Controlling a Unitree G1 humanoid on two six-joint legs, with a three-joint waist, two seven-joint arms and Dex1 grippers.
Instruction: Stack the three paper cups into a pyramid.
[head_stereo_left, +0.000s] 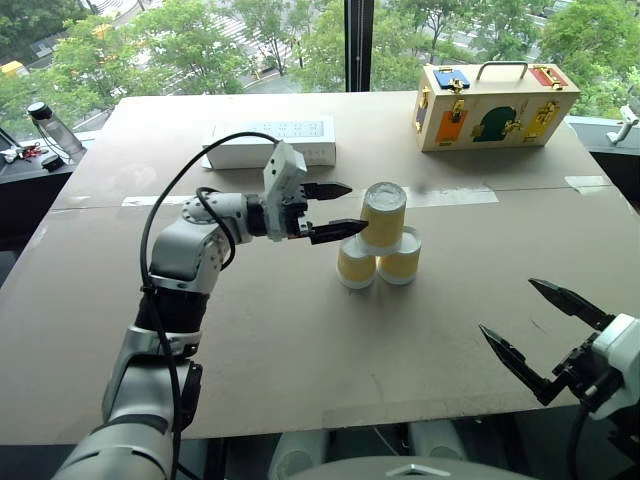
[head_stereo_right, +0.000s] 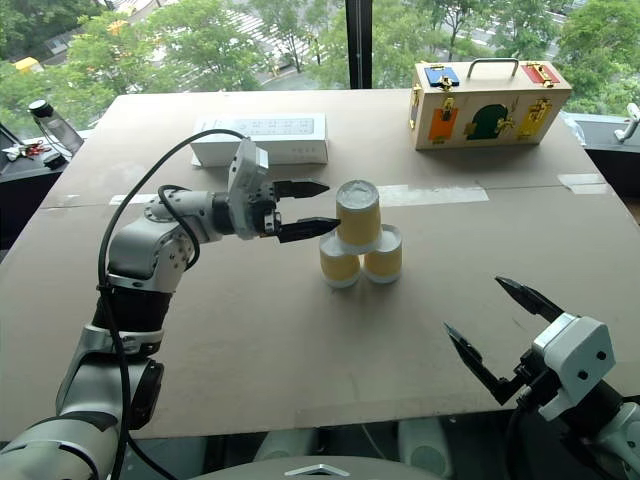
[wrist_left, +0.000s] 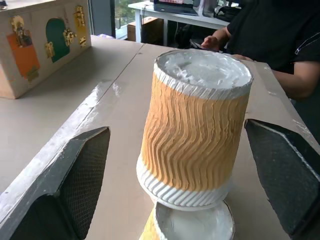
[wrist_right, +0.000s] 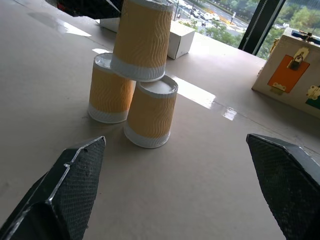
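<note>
Across the frame's middle lies the table (head_stereo_left: 300, 330); at centre, the three paper cups (head_stereo_left: 380, 245) stand stacked upside down as a pyramid. Left gripper (head_stereo_left: 330, 210) straddles the top cup, fingers released; right gripper (head_stereo_left: 545, 335), lower right, gapes empty.

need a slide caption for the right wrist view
Three paper cups stacked as a pyramid, framed by the open right end effector.

three paper cups (head_stereo_left: 380, 245) stacked in pyramid
</note>
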